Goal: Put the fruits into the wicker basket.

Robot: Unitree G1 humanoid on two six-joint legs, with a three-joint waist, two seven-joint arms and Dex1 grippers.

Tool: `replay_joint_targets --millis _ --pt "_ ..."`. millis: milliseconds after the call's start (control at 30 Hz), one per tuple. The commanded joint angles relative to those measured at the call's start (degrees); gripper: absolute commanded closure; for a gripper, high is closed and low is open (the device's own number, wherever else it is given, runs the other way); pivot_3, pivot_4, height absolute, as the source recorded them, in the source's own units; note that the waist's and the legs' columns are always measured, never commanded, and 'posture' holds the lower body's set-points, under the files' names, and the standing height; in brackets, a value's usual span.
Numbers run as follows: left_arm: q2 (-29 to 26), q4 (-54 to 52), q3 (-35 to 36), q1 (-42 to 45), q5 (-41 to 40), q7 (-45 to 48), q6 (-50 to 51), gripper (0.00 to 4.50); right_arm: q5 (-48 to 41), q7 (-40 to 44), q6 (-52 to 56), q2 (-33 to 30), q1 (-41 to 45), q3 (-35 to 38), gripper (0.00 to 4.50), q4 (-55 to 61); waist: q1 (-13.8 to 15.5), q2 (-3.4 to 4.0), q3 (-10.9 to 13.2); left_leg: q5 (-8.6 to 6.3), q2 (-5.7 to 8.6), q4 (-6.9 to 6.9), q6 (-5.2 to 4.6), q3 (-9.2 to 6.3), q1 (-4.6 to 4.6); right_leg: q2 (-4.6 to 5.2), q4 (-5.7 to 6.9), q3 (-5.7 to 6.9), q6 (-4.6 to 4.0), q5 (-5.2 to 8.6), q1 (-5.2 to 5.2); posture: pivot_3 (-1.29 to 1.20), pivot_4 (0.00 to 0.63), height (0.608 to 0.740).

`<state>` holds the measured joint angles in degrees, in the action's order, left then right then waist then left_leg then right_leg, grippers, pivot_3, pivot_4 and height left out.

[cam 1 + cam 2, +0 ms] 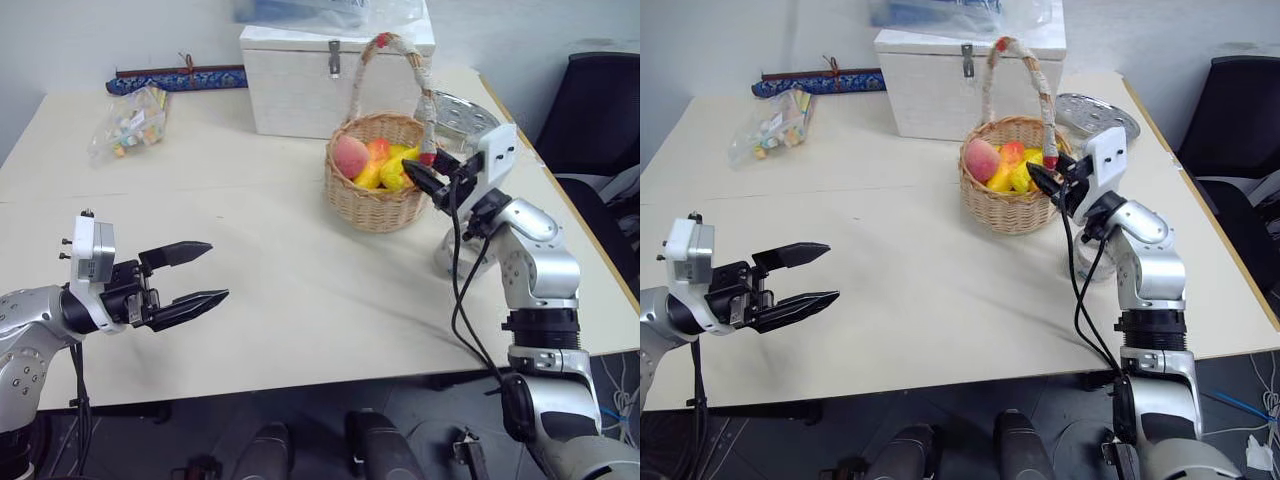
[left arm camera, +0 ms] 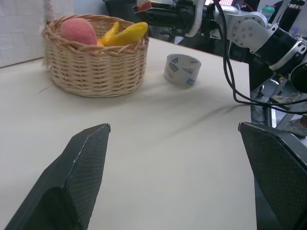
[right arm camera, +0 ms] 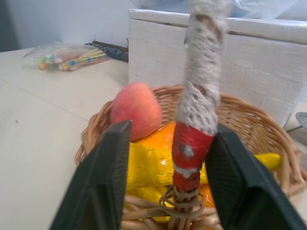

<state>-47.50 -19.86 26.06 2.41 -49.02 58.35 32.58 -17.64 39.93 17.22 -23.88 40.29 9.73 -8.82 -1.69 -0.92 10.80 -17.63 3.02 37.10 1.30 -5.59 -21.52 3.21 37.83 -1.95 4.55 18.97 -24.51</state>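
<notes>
The left gripper [image 1: 195, 275] hovers wide open over the near left of the table [image 1: 280, 300], empty. At the right, the right gripper [image 3: 165, 182] has its 2 fingers parted either side of the wicker basket [image 1: 376, 190] handle base, holding nothing. Peach [image 1: 350, 155] and banana [image 2: 127, 33] lie inside the basket, just before the white box [image 1: 300, 75]

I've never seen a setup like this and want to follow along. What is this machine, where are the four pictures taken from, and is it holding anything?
It is a two-armed humanoid robot. Two pictures come from cameras in its head, one from each wrist. On the table stand a wicker basket holding a peach and a banana, a white box, a tape roll and a bag of small items. The left gripper is open and empty. The right gripper straddles the basket handle's base, jaws apart, holding nothing.
</notes>
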Motion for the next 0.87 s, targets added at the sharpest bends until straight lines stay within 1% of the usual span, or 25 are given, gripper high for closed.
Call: replay_joint_targets --millis 33,100,133,233,367,400,467,533,633,700,767,867 --pt "-1.32 -1.37 3.14 -1.92 0.69 0.24 -0.97 0.00 -3.76 1.29 1.27 -4.25 1.03 4.10 0.99 3.11 0.05 0.00 0.00 0.00 0.00 -0.01 0.00 0.00 0.00 0.00 0.00 0.00 0.00 0.00 0.00 0.00 0.150 0.740" --pt "-1.54 -1.00 3.89 -3.40 2.33 0.18 -2.27 0.00 -5.42 4.76 2.35 -7.87 0.36 4.49 0.24 4.14 0.10 0.00 0.00 -0.01 0.00 -0.01 -0.01 0.00 0.00 0.00 -0.02 0.01 0.00 0.00 0.00 0.00 0.150 0.740" --pt "-1.48 -0.69 4.14 -4.48 4.24 -0.15 -3.67 0.00 -5.92 7.04 1.43 -9.62 -0.53 4.55 0.03 4.63 0.12 0.00 0.00 -0.01 0.00 -0.02 -0.02 0.00 0.00 0.01 -0.04 0.00 0.00 0.00 0.00 0.00 0.150 0.740" --pt "-1.05 0.70 4.49 -8.53 10.04 -0.39 -8.01 0.00 -7.92 15.92 -3.50 -14.07 -4.55 5.04 0.03 5.64 0.17 0.00 0.00 -0.03 -0.01 -0.04 -0.06 0.00 0.01 0.00 -0.10 0.02 0.00 0.00 0.06 0.00 0.150 0.740" --pt "0.00 2.89 5.01 -13.86 17.13 0.72 -16.32 0.00 -9.20 26.68 -11.07 -17.74 -9.55 5.00 0.03 5.65 0.02 0.00 0.00 -0.18 -0.01 -0.02 -0.31 0.07 0.07 0.00 -0.10 -0.03 0.00 0.00 0.11 0.00 0.150 0.740" --pt "0.31 3.33 5.13 -15.23 18.41 1.35 -18.53 0.00 -9.62 29.99 -13.01 -18.48 -10.70 4.77 0.03 5.64 0.05 0.00 0.00 -0.18 -0.01 -0.02 -0.33 0.08 0.07 -0.01 -0.09 -0.03 0.00 0.00 0.11 0.00 0.150 0.740" --pt "0.82 4.84 4.94 -17.42 22.07 0.52 -22.40 0.00 -11.81 35.32 -13.36 -19.19 -14.05 3.85 0.03 7.41 0.15 0.00 0.00 -0.19 -0.02 -0.02 -0.34 0.09 0.09 0.00 -0.11 -0.03 0.00 0.00 0.13 0.00 0.150 0.740" --pt "1.62 5.96 4.98 -19.71 24.37 0.85 -26.48 0.00 -10.55 40.22 -17.68 -18.59 -17.40 0.39 0.03 8.14 0.19 0.00 0.00 -0.20 -0.05 -0.03 -0.36 0.07 0.18 -0.01 -0.15 0.00 0.00 0.00 0.25 0.00 0.150 0.740" --pt "3.19 6.26 4.58 -21.74 26.07 0.28 -30.10 0.00 -8.51 42.11 -22.51 -15.56 -18.14 -3.45 0.03 5.79 0.06 0.00 0.00 -0.29 -0.10 -0.02 -0.48 0.07 0.46 -0.03 -0.25 0.01 0.00 0.00 0.55 0.00 0.150 0.740" --pt "4.50 5.08 4.55 -22.78 26.33 -1.18 -30.65 0.00 -6.28 43.36 -26.62 -14.39 -17.57 -5.49 0.03 1.76 0.17 0.00 0.00 -0.30 -0.09 0.01 -0.49 0.07 0.49 -0.02 -0.28 0.01 0.02 -0.06 0.60 0.00 0.150 0.740" --pt "5.74 4.13 5.05 -23.44 26.13 -2.83 -30.46 0.00 -5.08 43.72 -29.68 -13.35 -16.77 -6.44 0.03 -1.85 0.28 0.00 0.00 -0.31 -0.09 0.03 -0.50 0.05 0.55 -0.01 -0.35 0.02 0.05 -0.08 0.71 0.00 0.150 0.740" --pt "6.55 4.41 5.97 -24.81 25.12 -3.34 -29.81 0.00 -4.76 43.00 -31.94 -12.01 -16.21 -6.92 0.03 -4.26 0.46 0.00 0.00 -0.32 -0.08 0.05 -0.51 -0.02 0.54 0.00 -0.44 0.08 0.07 -0.10 0.78 0.00 0.150 0.740"
